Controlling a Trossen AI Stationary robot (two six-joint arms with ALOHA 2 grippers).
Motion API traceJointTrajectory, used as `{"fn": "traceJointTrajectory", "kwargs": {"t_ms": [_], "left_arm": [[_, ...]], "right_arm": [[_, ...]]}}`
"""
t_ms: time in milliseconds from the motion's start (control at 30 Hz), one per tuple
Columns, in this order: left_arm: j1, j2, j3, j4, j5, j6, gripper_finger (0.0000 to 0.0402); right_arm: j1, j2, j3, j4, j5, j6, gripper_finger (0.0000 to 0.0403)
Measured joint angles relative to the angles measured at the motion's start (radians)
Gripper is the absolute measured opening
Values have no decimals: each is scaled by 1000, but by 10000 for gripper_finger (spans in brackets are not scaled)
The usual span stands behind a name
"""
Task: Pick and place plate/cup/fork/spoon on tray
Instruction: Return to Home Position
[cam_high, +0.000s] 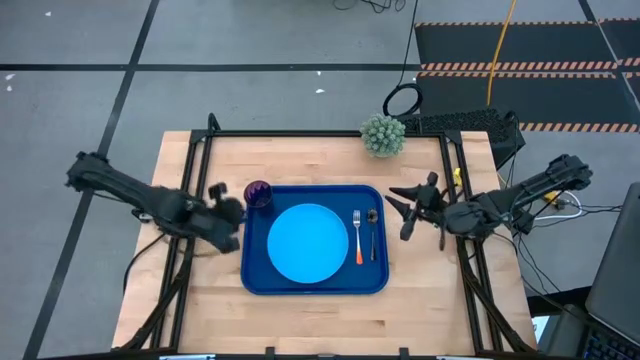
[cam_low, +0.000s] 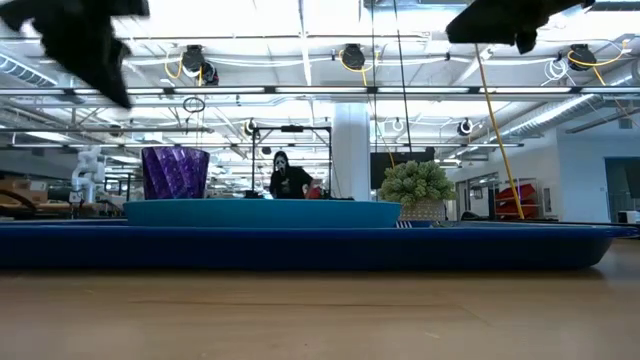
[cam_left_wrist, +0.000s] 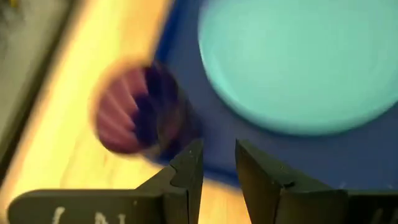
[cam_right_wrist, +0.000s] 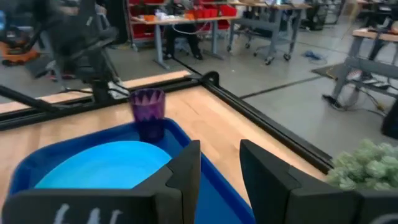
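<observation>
The dark blue tray (cam_high: 262, 280) lies mid-table. On it are the light-blue plate (cam_high: 308, 242), the purple cup (cam_high: 258, 194) upright in the far-left corner, and, right of the plate, the orange-handled fork (cam_high: 358, 243) and the dark spoon (cam_high: 373, 232). My left gripper (cam_high: 226, 212) hovers open and empty just left of the tray's far-left corner, near the cup (cam_left_wrist: 134, 112). My right gripper (cam_high: 404, 212) hovers open and empty right of the tray. From there it sees the cup (cam_right_wrist: 148, 112) and the plate (cam_right_wrist: 102, 165).
A small green potted plant (cam_high: 383, 135) stands at the table's far edge, right of centre. Black frame rails (cam_high: 320, 133) run along the far edge and both sides. A person (cam_low: 288, 180) shows far off in the room.
</observation>
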Motion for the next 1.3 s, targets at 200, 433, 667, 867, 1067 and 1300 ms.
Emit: {"fn": "traceJointTrajectory", "kwargs": {"t_ms": [200, 433, 667, 867, 1067, 1300], "left_arm": [[-84, -286, -2, 149, -170, 61, 97], [-189, -490, -133, 329, -335, 178, 97], [-177, -640, -377, 775, -282, 447, 97], [-21, -746, -483, 915, -53, 494, 97], [180, -761, -531, 901, 249, 420, 97], [246, -759, -562, 874, 316, 396, 97]], "right_arm": [[72, -43, -105, 304, 20, -193, 105], [142, -179, -318, 685, 14, -396, 105], [171, -364, -484, 733, -8, -418, 105], [171, -489, -531, 659, -96, -425, 105], [171, -563, -532, 513, -115, -379, 105], [171, -585, -532, 380, -113, -311, 105]]}}
